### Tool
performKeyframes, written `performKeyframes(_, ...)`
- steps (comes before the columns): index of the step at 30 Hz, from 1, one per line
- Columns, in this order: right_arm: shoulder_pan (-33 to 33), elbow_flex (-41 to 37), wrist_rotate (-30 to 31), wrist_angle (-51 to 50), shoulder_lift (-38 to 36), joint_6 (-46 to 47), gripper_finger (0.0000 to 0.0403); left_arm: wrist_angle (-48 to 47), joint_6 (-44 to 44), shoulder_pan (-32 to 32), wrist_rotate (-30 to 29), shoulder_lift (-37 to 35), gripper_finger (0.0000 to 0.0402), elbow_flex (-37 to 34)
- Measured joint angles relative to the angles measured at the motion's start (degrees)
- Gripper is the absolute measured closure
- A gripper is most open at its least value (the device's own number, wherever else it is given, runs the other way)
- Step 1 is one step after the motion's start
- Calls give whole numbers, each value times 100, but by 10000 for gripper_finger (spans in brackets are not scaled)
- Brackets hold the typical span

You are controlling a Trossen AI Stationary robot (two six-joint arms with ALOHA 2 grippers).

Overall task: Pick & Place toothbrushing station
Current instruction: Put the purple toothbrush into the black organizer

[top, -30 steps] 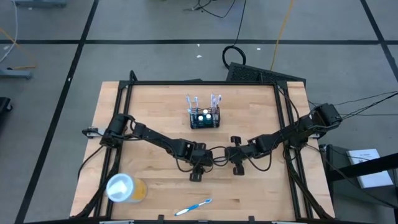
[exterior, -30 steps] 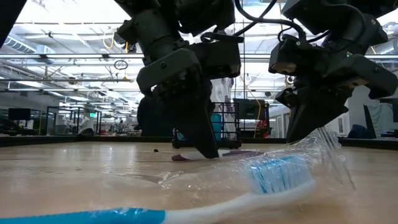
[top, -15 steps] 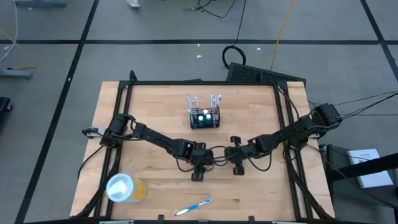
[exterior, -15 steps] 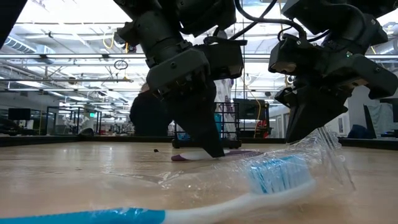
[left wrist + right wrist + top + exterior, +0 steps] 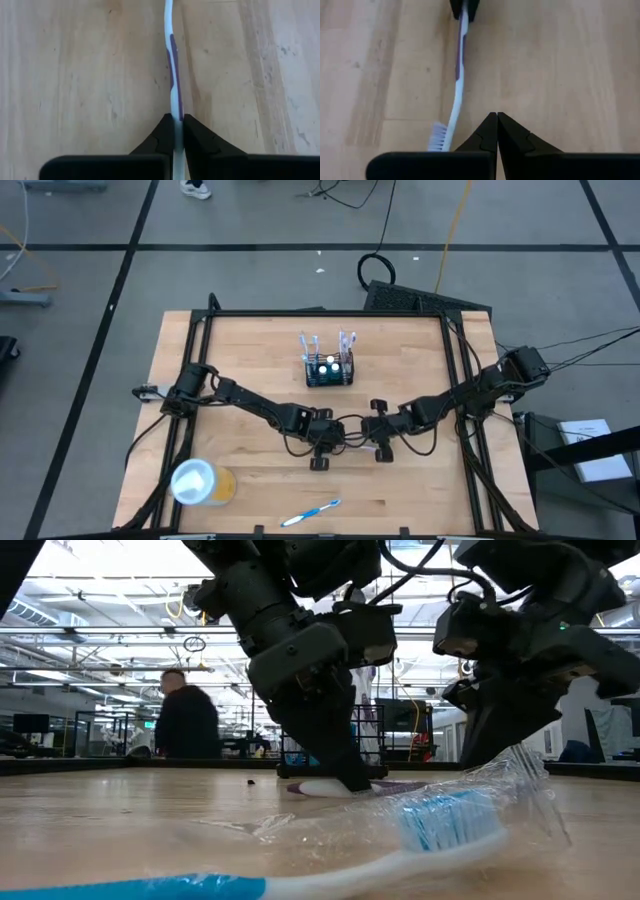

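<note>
Pinching a purple-and-white toothbrush point(image 5: 172, 75) flat on the tabletop point(image 5: 250, 350), the left hand point(image 5: 319, 462) has only just begun. The right hand point(image 5: 381, 452) waits beside it, closed and empty. Farther back stands the toothbrushing station point(image 5: 329, 369), already holding some brushes. A blue toothbrush point(image 5: 310, 513) lies near the front edge.

Even bright overhead light, soft shadows on the table point(image 5: 250, 350). Low view is backlit: ceiling lights blow out, arms go near-silhouette, person point(image 5: 187, 720) behind is motion-blurred, foreground blue toothbrush point(image 5: 300, 865) soft. Right wrist view soft, no glare.
</note>
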Motion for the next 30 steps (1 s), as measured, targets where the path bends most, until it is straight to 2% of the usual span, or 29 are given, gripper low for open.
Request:
performKeyframes(6, 0, 0, 705, -6, -35, 104, 403, -3, -15, 3, -127, -2, 383, 0)
performKeyframes(12, 94, 0, 1391, 17, -382, 109, 403, -52, 198, -60, -331, -7, 383, -16)
performKeyframes(17, 393, 0, 2083, 54, -850, 74, 403, 503, 238, -73, -296, -30, 383, -322)
performKeyframes(21, 768, -62, 2517, 751, -1090, -315, 403, 928, 234, -85, -167, -35, 383, -490)
performKeyframes(25, 934, -376, 2522, 1732, -1201, -699, 403, 1221, 291, -104, -124, -22, 383, -514)
performKeyframes(30, 1006, -894, 2531, 2500, -1388, -895, 403, 1269, 442, -116, -182, -162, 383, -560)
